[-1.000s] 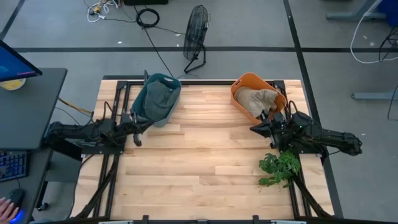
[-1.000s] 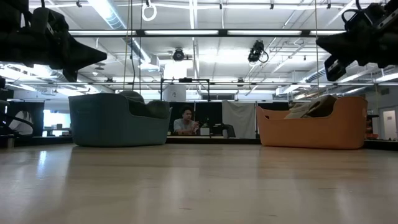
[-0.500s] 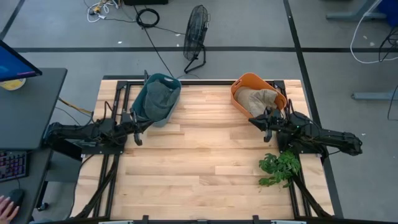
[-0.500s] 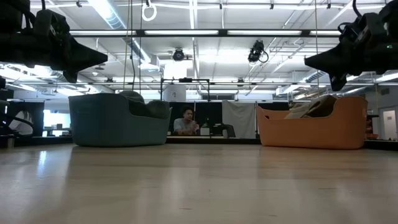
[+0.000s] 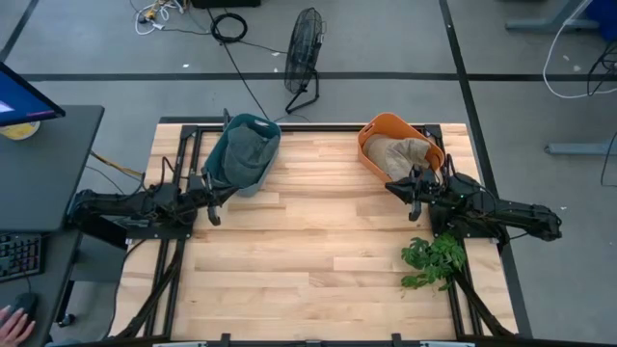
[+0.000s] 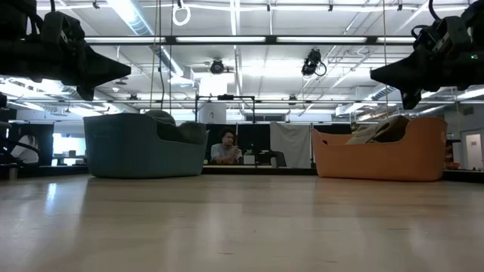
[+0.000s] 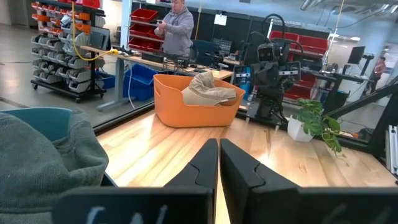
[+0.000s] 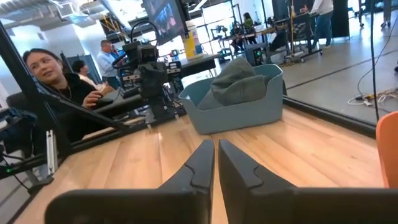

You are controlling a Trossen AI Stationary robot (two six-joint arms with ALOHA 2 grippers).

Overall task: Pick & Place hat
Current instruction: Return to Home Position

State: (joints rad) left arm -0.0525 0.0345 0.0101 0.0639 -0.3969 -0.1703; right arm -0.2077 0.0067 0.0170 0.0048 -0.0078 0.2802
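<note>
- Left gripper (image 5: 218, 199): fingers pressed together with nothing between them; well left of the orange bin (image 6: 378, 159), just beside the blue bin (image 6: 128, 151).
- Blue cap (image 5: 241, 154): grey-blue, crumpled, lying inside the blue bin.
- Brown caps (image 5: 397, 154): tan, heaped inside the orange bin, rising above its rim.
- Right gripper (image 5: 395, 189): fingers closed, empty, just beside the orange bin's near wall, apart from the caps.
- Potted plant (image 5: 432, 260): on the table (image 5: 308, 251), nearer than the orange bin, beside the right arm.
</note>
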